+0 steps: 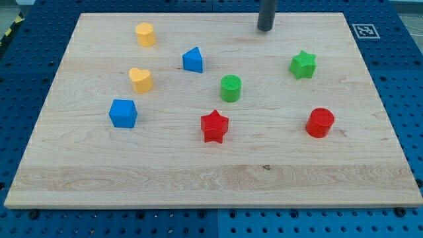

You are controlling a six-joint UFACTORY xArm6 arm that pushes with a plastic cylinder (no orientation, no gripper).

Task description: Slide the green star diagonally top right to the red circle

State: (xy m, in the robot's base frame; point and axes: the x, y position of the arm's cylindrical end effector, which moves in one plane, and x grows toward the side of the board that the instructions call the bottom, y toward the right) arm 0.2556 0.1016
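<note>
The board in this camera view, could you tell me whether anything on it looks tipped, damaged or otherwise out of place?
Nothing stands out. All eight blocks rest flat and apart on the wooden board, including the green star and the red circle. My tip sits near the view's top, left of the green star, touching no block. Only a small dark knot marks the wood.

A lab bench: a wooden board (211, 178) lies on a blue perforated table (20, 53), with a fiducial marker (363, 30) at upper right.

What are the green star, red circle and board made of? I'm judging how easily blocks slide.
Green star and red circle: probably matte plastic, with flat uniform colour and faint ridging. Board: light wood, visible grain, smooth finish.
</note>
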